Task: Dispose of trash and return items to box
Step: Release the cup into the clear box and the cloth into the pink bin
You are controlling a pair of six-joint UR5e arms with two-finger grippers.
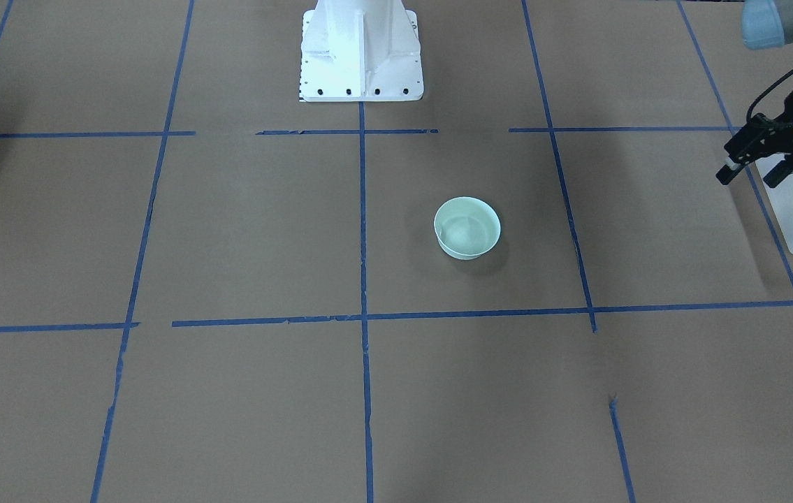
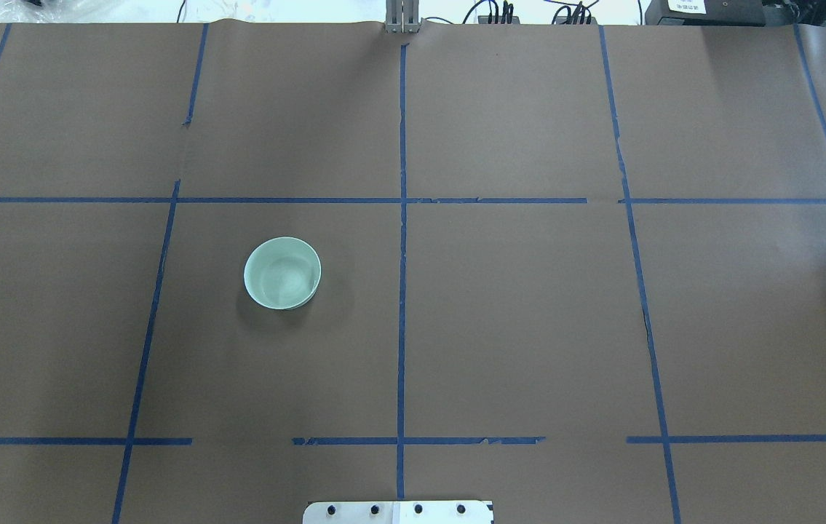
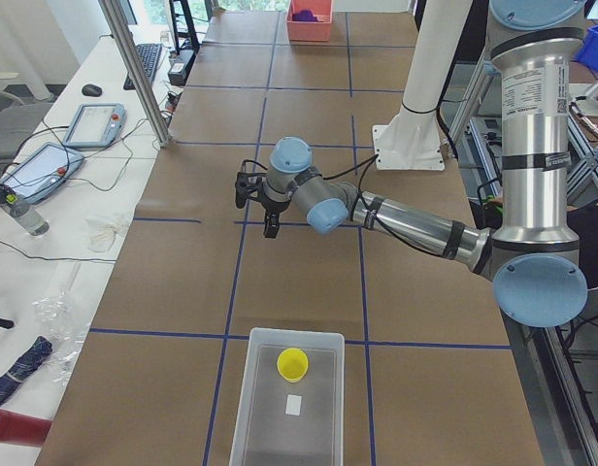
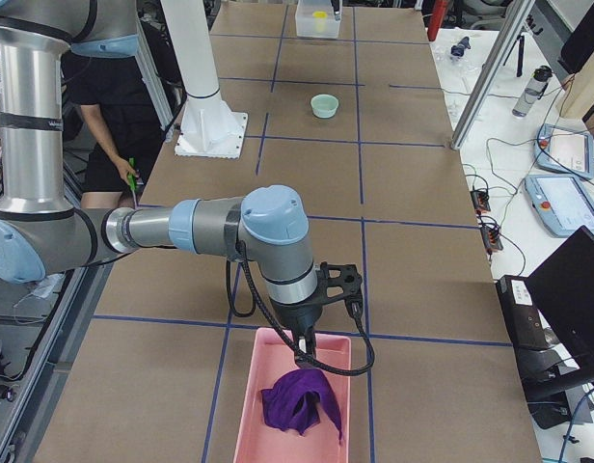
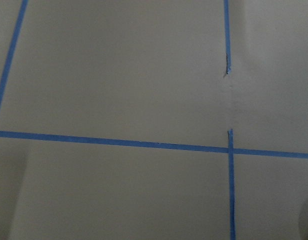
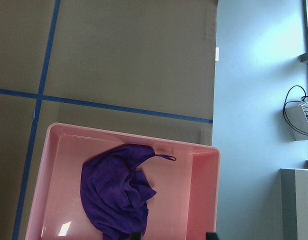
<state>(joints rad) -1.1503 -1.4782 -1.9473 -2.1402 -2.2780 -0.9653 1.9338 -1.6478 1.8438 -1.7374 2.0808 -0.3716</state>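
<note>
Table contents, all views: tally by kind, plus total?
Bins: 2, frosted bin and pink bin
Cups: 1, yellow cup, inside the frosted bin
Bowls: 1, pale green bowl, on the table
Cloths: 1, purple cloth, inside the pink bin
Total: 5

Found left arm [image 3: 406, 221] stretched out near-level; left tool [image 1: 749, 175] pointing down, jaws apart, gripping nothing. Found right arm [image 4: 181, 230] bent at elbow; right tool [image 4: 307, 352] hanging downward, fingertips [image 6: 210, 235] spread, empty.
</note>
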